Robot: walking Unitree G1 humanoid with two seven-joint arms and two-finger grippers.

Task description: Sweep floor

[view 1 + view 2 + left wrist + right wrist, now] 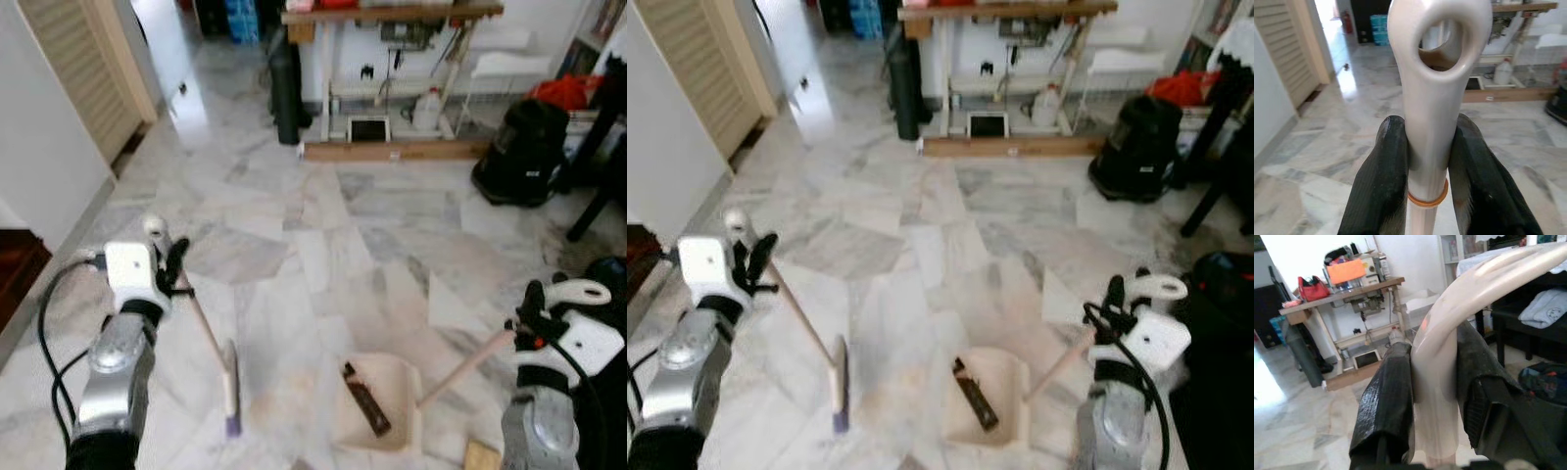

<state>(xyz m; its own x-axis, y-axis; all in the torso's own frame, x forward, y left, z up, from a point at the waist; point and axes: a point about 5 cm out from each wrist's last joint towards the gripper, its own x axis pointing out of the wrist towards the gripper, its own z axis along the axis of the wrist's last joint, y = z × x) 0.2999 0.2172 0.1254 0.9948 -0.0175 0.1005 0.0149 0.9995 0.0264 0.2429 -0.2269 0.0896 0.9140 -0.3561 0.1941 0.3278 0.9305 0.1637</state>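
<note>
Left gripper (167, 257) clamps the broom (227, 387) near its handle top (light, stiff, slippery plastic); right gripper (531, 311) grips the dustpan (377, 401) handle.

Head stereo pair looks forward-down over marble floor (323, 235), sharing it. Each wrist camera sits close behind its fingers, facing the workbench (1518, 7).

We note a glossy veined marble floor (392, 225), a smooth shiny cream plastic broom handle (1432, 122) between matt black rubbery fingers (1381, 191), and a matt cream dustpan (387, 377).
</note>
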